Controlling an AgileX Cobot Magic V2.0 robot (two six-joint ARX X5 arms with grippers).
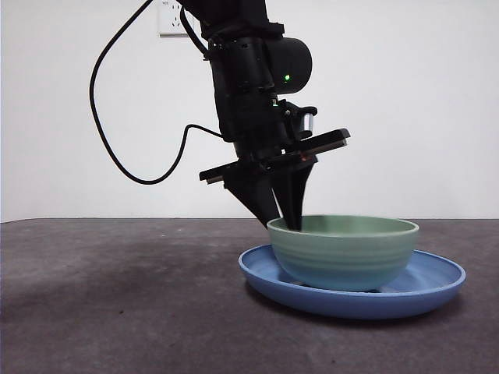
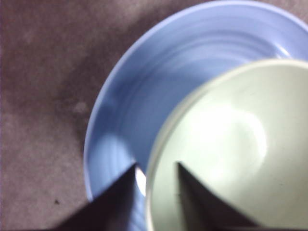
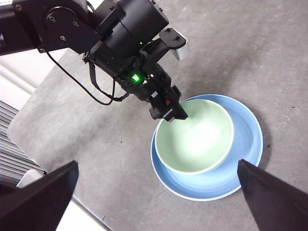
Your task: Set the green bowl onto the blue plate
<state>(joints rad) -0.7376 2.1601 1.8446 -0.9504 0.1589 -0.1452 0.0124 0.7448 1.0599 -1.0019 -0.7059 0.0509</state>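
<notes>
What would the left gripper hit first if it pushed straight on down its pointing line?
Likely the green bowl: the left gripper straddles its rim, so the rim or inner wall comes first, the blue plate beneath.

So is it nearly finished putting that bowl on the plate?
Nearly. The green bowl already sits on the blue plate, off toward one side. In hand: the left gripper straddles the bowl's rim, one jaw inside, one outside. Left: letting go and lifting away. The right gripper waits high above, open.
</notes>
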